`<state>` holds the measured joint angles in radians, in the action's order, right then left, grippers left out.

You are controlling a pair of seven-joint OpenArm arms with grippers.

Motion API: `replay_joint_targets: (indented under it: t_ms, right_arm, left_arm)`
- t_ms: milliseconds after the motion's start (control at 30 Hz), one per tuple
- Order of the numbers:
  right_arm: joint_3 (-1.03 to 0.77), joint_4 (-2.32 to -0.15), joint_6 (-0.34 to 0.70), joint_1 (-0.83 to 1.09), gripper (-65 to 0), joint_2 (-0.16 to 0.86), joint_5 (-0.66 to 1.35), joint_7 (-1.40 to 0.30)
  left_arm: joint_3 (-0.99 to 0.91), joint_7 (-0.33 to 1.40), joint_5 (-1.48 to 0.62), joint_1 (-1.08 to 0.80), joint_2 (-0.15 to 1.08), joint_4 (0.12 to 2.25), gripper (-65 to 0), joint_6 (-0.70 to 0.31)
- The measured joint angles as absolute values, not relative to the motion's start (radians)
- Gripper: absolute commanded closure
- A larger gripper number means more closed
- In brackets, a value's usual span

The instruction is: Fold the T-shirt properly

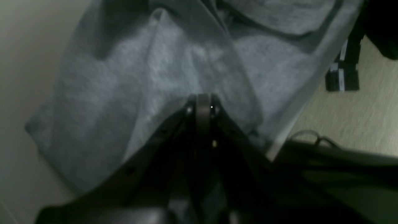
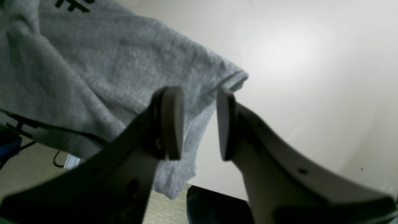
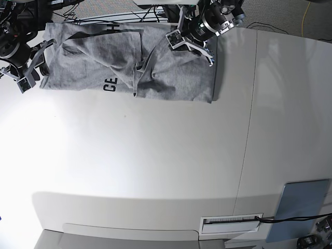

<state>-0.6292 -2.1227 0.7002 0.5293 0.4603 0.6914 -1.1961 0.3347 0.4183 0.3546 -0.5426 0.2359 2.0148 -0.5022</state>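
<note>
Grey T-shirt lying rumpled along the far edge of the white desk, one tool at each end.

In the left wrist view, the left tool (image 1: 203,104) has its jaws drawn together in the air above the T-shirt (image 1: 130,93), with the cloth spreading ahead of it and to both sides. In the right wrist view, the right tool (image 2: 196,123) is released, its pads (image 2: 172,123) apart with nothing between them; a sleeve or corner of the T-shirt (image 2: 102,68) lies just beyond and to its left, with bare desk (image 2: 311,62) to its right. In the base view, the T-shirt (image 3: 166,78) lies wrinkled and partly folded over, black letters showing, between the right tool (image 3: 26,70) at one end and the left tool (image 3: 192,44) above the other end.
</note>
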Motion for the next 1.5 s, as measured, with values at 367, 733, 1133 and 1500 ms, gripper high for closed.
replay_joint_targets:
  t_ms: [367, 733, 1133, 1500]
  right_arm:
    - [-0.629, -2.123, 0.7, 0.529, -18.9, 0.46, 0.691, -1.196]
    - [-0.629, -2.123, 0.692, 0.529, -18.9, 0.46, 0.802, -1.295]
    - [-0.627, -2.123, 0.693, 0.637, -18.9, 0.283, 1.264, -1.392]
    - [-0.184, -2.07, 0.618, 0.637, -18.9, 0.155, 0.953, -1.214]
  left_arm:
    - [0.334, 0.392, 0.061, -0.501, 0.223, 2.015, -27.5, -0.633]
    - [0.322, 0.479, 0.052, -0.486, 0.191, 2.014, -27.5, -0.323]
    - [-0.191, 0.53, -0.242, -0.471, 0.197, 2.015, -25.7, -0.426]
    - [-0.458, 0.62, -0.328, -0.487, 0.193, 2.015, -25.7, -0.522]
